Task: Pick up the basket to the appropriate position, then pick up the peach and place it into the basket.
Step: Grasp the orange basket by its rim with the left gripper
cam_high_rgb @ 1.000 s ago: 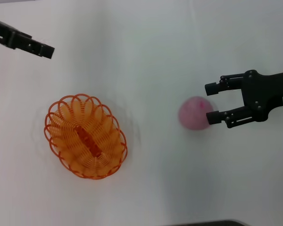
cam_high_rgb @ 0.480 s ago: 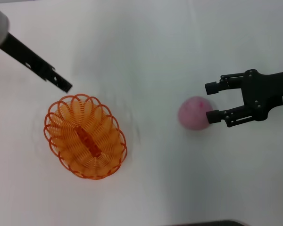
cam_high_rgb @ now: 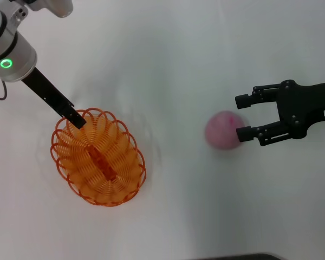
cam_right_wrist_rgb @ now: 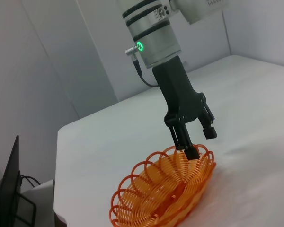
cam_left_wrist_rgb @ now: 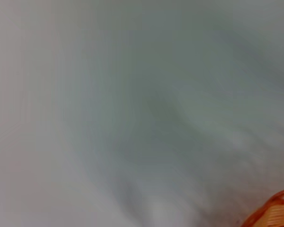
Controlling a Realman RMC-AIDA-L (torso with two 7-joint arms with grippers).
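Note:
The orange openwork basket (cam_high_rgb: 100,160) lies on the white table at the left; it also shows in the right wrist view (cam_right_wrist_rgb: 165,191) and as a rim edge in the left wrist view (cam_left_wrist_rgb: 274,213). My left gripper (cam_high_rgb: 77,121) hangs over the basket's far left rim. In the right wrist view the left gripper (cam_right_wrist_rgb: 199,141) is open, with one finger at the rim and the other outside it. The pink peach (cam_high_rgb: 222,130) lies at the right. My right gripper (cam_high_rgb: 244,117) is open just right of the peach, with its lower fingertip at the peach's edge.
The white table (cam_high_rgb: 168,65) stretches around both things. A dark edge (cam_high_rgb: 238,257) shows at the table's front. The right wrist view shows a wall and a dark monitor edge (cam_right_wrist_rgb: 9,189) beyond the table.
My left arm has come down from the far left corner to the basket's far rim. The right gripper, the peach and the basket have not moved.

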